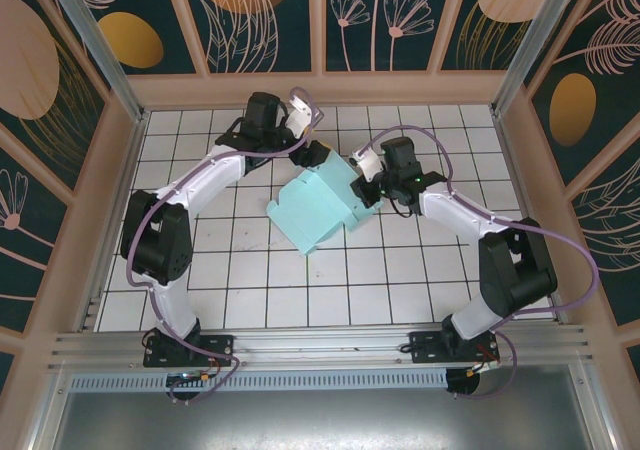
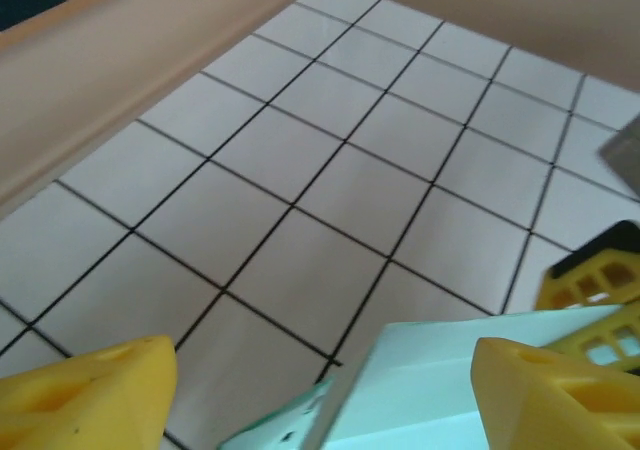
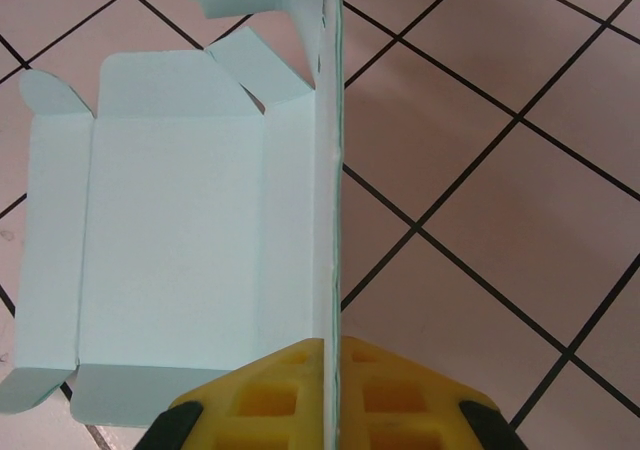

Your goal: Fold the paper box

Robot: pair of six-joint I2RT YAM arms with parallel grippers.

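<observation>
**A:** From above, where is the box?

**B:** The box sits in the middle of the tiled surface, partly raised, between the two arms. The right gripper is at its right edge. The left gripper is just at its far corner.

**A:** And the left wrist camera?

**B:** The left gripper stands wide open, one yellow finger on each side. An edge of the box pokes up between them. I can't tell whether the right-hand finger touches the card.

**A:** The right wrist?

**B:** The right gripper is clamped on a side panel and holds it upright, edge-on to the camera. The rest of the box lies flat on the tiles to the left, with its small end flaps spread out.

**A:** So how should this step be done well?

**B:** It looks to me like a wall is being stood up along its crease. The right gripper should grip firmly without crushing the thin card. The left gripper should centre over the edge before it closes, so that it takes the panel square. It should go slowly, because a sideways nudge would likely slide the whole box, and nothing seems to pin the flat part down.
</observation>
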